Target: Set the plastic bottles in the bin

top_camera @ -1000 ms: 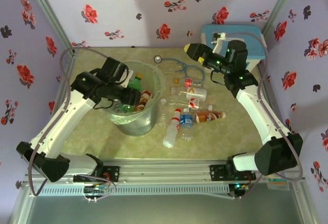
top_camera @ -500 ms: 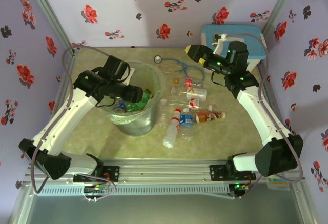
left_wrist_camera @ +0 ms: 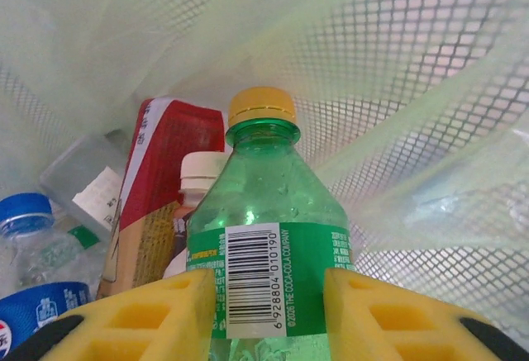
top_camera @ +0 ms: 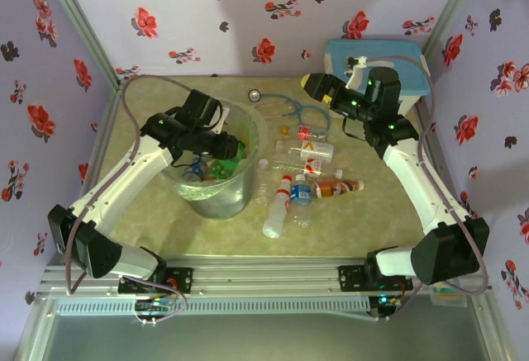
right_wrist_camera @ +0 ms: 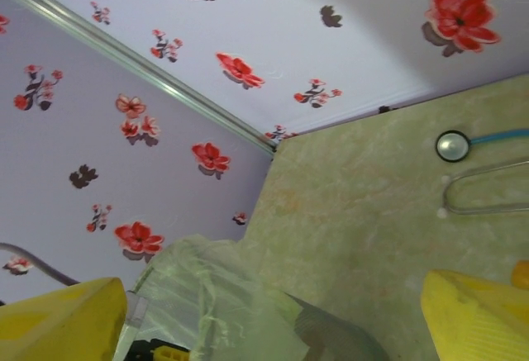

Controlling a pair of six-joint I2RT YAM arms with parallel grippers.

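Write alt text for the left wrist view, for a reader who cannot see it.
A green bottle with a yellow cap is clamped between the yellow fingers of the left gripper, inside the bag-lined bin. Beside it lie a red carton and a blue-capped bottle.

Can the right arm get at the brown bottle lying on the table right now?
Probably yes. The right gripper is open and empty above the table, and the brown bottle lies uncovered on that arm's side, though other bottles lie close beside it. The left gripper is in the bin.
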